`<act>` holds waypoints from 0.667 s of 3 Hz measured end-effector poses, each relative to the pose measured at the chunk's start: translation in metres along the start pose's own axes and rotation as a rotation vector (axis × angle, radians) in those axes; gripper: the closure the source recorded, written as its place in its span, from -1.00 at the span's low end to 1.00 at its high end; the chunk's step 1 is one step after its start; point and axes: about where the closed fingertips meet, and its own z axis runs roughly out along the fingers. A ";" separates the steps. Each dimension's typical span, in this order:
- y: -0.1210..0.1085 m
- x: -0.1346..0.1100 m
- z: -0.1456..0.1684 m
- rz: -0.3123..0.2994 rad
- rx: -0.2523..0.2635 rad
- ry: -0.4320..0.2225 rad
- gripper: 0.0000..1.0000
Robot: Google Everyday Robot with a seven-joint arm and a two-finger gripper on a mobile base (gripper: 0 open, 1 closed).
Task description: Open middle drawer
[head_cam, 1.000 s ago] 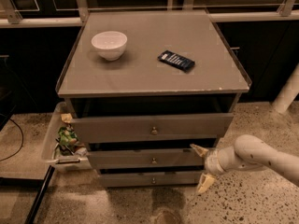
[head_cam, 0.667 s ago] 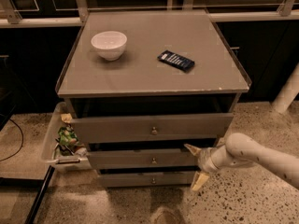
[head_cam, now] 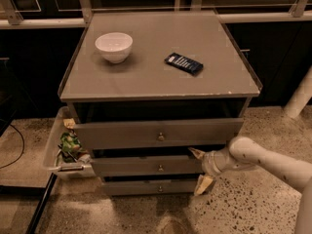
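Observation:
The grey cabinet (head_cam: 161, 84) has three drawers. The middle drawer (head_cam: 131, 166) has a flat grey front with a small brass knob (head_cam: 160, 168) at its centre. It sits under the taller top drawer (head_cam: 122, 133) and above the slim bottom drawer (head_cam: 131, 187). My gripper (head_cam: 200, 169) is at the right end of the middle drawer's front, right of the knob. It is open, with one fingertip (head_cam: 197, 153) above the front's top edge and the other well below it, in front of the bottom drawer. The white arm (head_cam: 263, 161) reaches in from the right.
A white bowl (head_cam: 114, 46) and a dark blue packet (head_cam: 184, 63) lie on the cabinet top. A clear bin with snack packets (head_cam: 68, 147) stands on the floor left of the cabinet. A white post (head_cam: 300, 99) stands at right. The top drawer's front stands slightly forward.
My gripper has moved left along the middle drawer's front, from beside the cabinet's right edge to over the front's right end. The drawers have not moved.

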 end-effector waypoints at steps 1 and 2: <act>-0.011 0.006 0.004 -0.011 0.020 0.010 -1.00; -0.020 0.010 0.010 -0.039 0.037 0.021 -1.00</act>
